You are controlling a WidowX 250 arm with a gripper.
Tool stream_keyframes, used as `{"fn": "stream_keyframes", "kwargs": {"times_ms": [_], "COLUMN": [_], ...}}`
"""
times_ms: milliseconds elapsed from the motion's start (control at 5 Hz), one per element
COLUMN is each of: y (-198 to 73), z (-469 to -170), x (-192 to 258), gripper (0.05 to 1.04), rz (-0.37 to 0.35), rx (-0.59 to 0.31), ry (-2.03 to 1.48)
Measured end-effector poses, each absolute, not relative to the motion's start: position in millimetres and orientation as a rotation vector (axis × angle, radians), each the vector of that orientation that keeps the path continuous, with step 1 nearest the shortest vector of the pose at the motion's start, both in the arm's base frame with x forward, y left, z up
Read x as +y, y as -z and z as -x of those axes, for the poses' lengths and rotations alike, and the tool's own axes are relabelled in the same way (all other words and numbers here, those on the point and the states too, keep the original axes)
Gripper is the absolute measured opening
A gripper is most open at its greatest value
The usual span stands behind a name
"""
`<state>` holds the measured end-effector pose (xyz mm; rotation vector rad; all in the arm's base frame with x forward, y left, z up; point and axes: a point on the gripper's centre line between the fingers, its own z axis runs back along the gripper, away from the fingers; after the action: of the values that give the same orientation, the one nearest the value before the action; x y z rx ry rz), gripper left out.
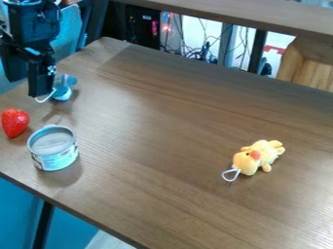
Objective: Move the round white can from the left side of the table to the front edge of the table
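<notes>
one snag risk: hand is by the blue toy, upper left on the desk; swinging sideways could hook its white loop. can't tell if it's open or closed, tbh.

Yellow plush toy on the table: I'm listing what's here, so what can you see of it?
The yellow plush toy looks soft and fuzzy, with a rounded head, an orange beak, a small dark eye and short, stubby limbs. A thin white loop extends from its head. It lies on the brown wood-grain table, toward the view's right, head pointing lower left. Only the table touches it.
</notes>
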<state>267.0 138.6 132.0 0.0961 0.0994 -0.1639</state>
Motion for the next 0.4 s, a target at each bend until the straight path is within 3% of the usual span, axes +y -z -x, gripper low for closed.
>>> {"fn": "stream_keyframes", "kwargs": {"times_ms": [400], "y": [-113.8], "z": [-267.5], "x": [140.4], "gripper": [1.001], "rz": [-0.101], "rx": [0.104], "ry": [0.146]}}
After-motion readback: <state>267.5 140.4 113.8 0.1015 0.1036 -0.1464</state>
